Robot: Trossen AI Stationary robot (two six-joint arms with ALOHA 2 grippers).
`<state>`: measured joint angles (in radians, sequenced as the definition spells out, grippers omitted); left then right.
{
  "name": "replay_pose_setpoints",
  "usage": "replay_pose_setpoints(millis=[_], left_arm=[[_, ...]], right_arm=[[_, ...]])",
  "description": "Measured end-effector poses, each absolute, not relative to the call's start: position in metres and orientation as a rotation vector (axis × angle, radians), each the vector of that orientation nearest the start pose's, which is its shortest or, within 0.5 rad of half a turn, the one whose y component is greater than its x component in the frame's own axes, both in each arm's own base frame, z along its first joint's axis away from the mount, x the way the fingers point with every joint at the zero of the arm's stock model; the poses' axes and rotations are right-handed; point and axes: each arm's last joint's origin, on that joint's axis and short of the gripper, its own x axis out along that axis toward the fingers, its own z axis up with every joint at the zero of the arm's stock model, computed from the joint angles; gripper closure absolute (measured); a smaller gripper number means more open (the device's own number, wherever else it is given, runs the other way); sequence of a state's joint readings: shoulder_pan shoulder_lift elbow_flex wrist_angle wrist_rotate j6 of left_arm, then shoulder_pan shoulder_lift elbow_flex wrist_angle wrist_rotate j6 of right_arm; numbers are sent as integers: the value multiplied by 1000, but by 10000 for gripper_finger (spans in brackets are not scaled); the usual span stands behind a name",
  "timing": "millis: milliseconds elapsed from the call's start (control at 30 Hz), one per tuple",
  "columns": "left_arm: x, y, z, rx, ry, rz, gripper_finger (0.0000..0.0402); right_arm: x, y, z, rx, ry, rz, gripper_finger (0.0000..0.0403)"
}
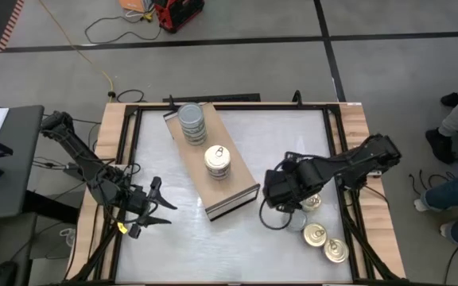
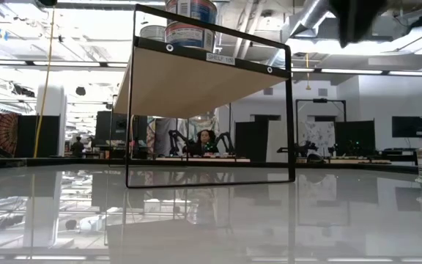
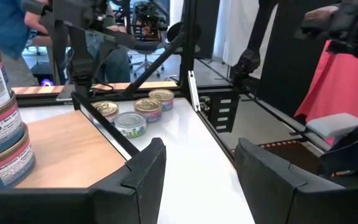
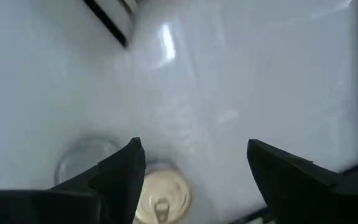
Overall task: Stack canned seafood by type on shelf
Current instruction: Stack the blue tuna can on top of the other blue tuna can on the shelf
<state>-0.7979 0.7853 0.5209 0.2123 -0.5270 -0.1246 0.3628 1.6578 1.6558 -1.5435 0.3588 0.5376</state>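
A: Right gripper [image 1: 279, 208] first. From overhead it hangs over the white tabletop [image 1: 173, 238], just off the low end of the shelf [image 1: 211, 163], but the arm's own bulk hides the fingers there.

B: Its wrist camera fills that in. Fingers [image 4: 122, 168] spread wide, nothing between them but bare table, and a gold pull-tab tin [image 4: 161, 194] sits below, close to 1 finger. Beside that tin, a faint round glassy shape I cannot identify.

A: Touching the tin?

B: Cannot tell from here.

A: Outward from that gripper, overhead shows 2 more gold-topped tins [image 1: 325, 242] nearer the table's front edge on the same side, plus 1 half under the arm.

B: On the shelf, 2 stacks: a grey-topped stack [image 1: 192, 121] at the far end, a gold-topped stack [image 1: 218, 161] nearer the gripper.

A: The table-level camera adds something: the shelf stands raised on a thin dark frame [image 2: 209, 177], tins perched on top.

B: Left gripper [image 1: 157, 208] waits across the shelf from the right one, fingers [image 3: 146, 168] parted and empty in its wrist view, which looks past the shelf at the 4 tins beyond.
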Motion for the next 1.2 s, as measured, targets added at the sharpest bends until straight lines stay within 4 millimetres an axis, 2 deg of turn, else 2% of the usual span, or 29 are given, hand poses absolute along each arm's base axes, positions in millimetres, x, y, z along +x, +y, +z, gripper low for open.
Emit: replay_pose_setpoints(millis=[100,300,433,500,733,900,1200], left_arm=[[135,-117,278,-81,64,-265,221],[135,-116,278,-49,62,-225,220],[135,-115,278,-29,57,-182,220],[135,-114,278,-28,56,-161,220],[135,-114,278,-29,55,-153,221],[135,-114,278,-36,56,-152,220],[135,-115,277,-46,65,-179,221]], right_arm=[[258,83,317,-11,1399,-405,95],[229,61,265,179,1459,-392,118],[220,49,231,222,1548,-372,122],[218,44,221,218,1602,-358,123],[222,30,206,180,1752,-310,123],[226,20,200,175,1788,-301,123],[219,18,186,194,1827,-218,127]])
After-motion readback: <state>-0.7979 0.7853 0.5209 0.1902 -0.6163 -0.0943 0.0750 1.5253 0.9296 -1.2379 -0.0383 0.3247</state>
